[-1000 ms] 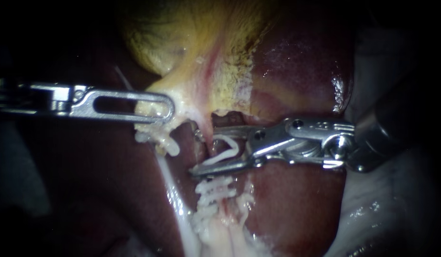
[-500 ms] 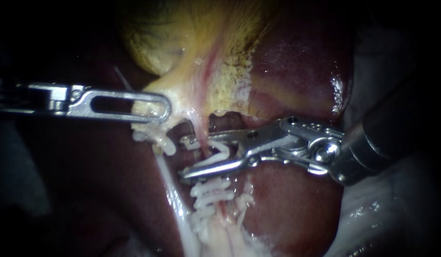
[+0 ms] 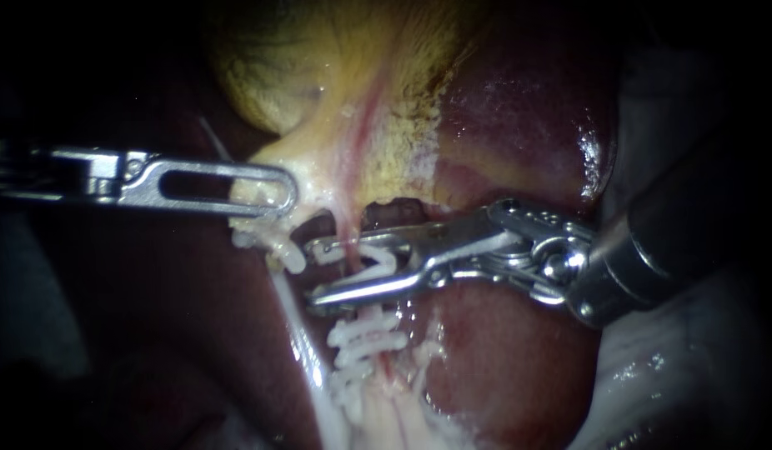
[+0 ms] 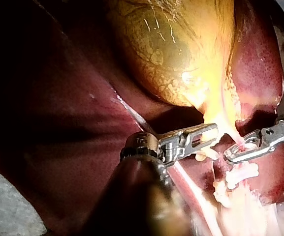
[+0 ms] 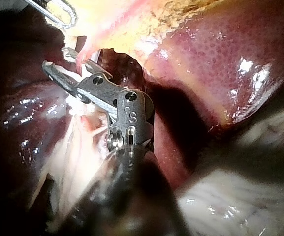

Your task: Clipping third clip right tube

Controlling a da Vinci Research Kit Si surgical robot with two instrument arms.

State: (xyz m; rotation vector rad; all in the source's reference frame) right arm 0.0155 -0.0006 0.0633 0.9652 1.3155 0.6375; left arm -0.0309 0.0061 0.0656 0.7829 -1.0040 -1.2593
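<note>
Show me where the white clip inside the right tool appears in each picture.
Endoscope view: clip centre, in the right instrument's tool, astride the right tube.
Left wrist view: ahead of the left instrument, in the right tool.
Right wrist view: in its own tool.
Shared landmark: yellow gallbladder.

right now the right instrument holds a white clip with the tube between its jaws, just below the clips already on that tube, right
Not below: the endoscope view shows the right instrument holding its white clip, tube between its jaws, just above the clips already on that tube, on the gallbladder side.
</note>
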